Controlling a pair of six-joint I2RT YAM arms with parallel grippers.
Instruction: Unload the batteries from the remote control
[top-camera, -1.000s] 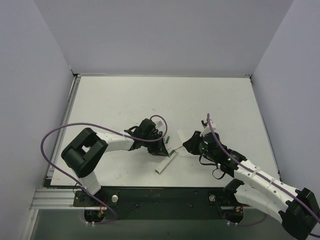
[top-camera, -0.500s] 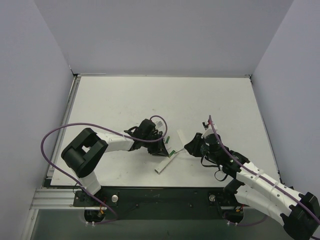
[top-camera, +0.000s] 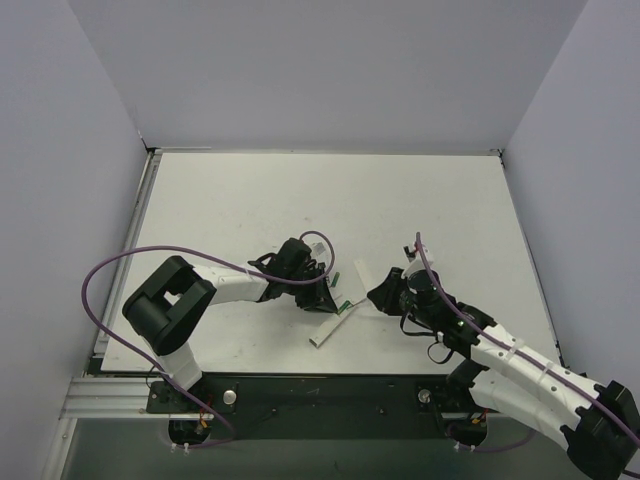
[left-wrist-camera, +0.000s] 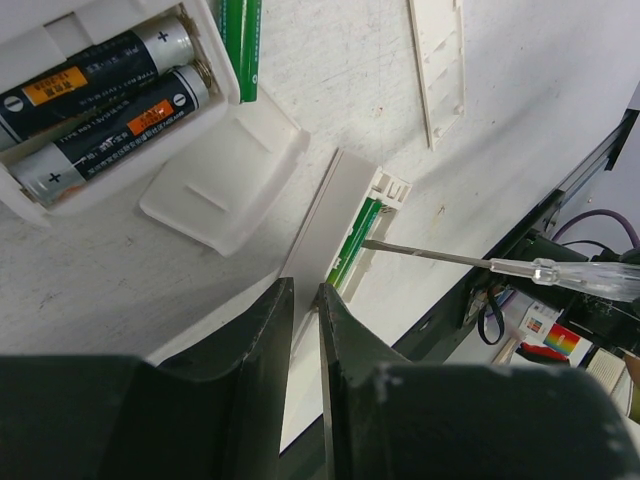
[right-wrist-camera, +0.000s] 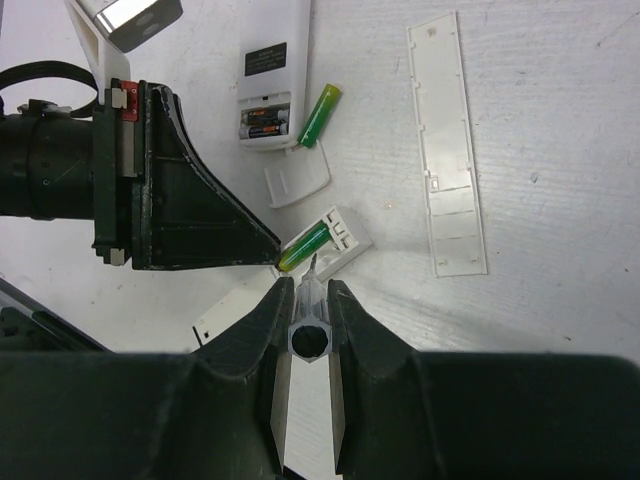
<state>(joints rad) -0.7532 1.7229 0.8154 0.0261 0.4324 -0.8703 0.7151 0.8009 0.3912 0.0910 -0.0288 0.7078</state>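
Your left gripper (left-wrist-camera: 305, 290) pinches the remote (left-wrist-camera: 320, 215) by its long edge, jaws nearly closed on it (the contact is partly hidden, so this looks like a grip rather than a sure one). A green battery (left-wrist-camera: 355, 240) lies in the remote's open bay. Your right gripper (right-wrist-camera: 310, 288) is clamped on a screwdriver (left-wrist-camera: 540, 270), whose tip meets that battery. A small cover (right-wrist-camera: 298, 182) lies just beyond the remote. Farther on is the other remote (right-wrist-camera: 272, 70), with two dark batteries (left-wrist-camera: 100, 90) inside and a loose battery (right-wrist-camera: 320, 115) beside it.
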